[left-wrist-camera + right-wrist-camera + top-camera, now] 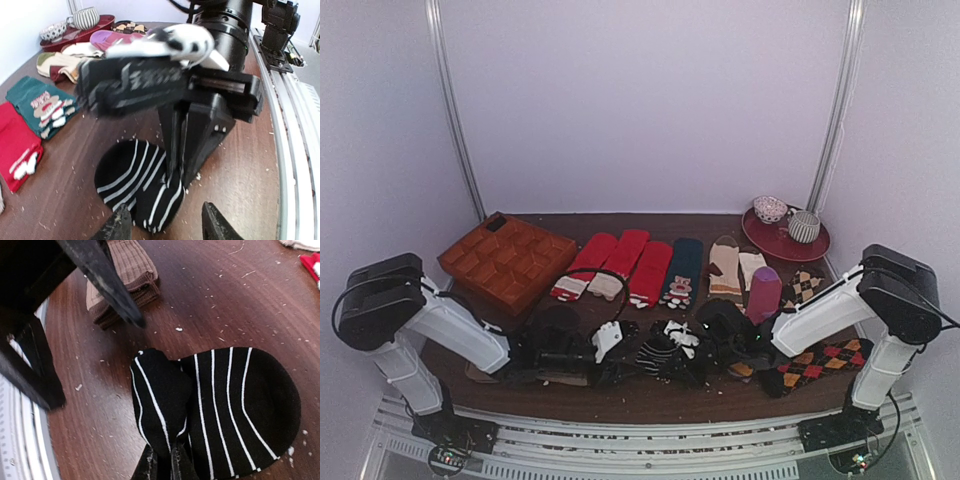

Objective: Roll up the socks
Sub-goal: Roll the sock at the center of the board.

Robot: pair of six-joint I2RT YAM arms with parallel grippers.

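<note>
The socks [658, 352] are black with thin white stripes and lie on the brown table between the two arms. One end is folded up over the flat round part [120, 172]. My right gripper [165, 466] is shut on that raised fold [160, 400], seen from the left wrist as dark fingers [192, 135] coming down onto the sock. My left gripper [167, 225] is open, one fingertip on either side of the socks' near end, not touching them. One left finger [107, 282] crosses the top of the right wrist view.
A folded tan sock [127, 280] lies just past the striped pair. Red socks [620, 265], a teal one [682, 270] and others lie in a row behind. An orange tray [505, 262] sits back left, a red plate [765, 237] with cups back right, and an argyle sock [820, 362] front right.
</note>
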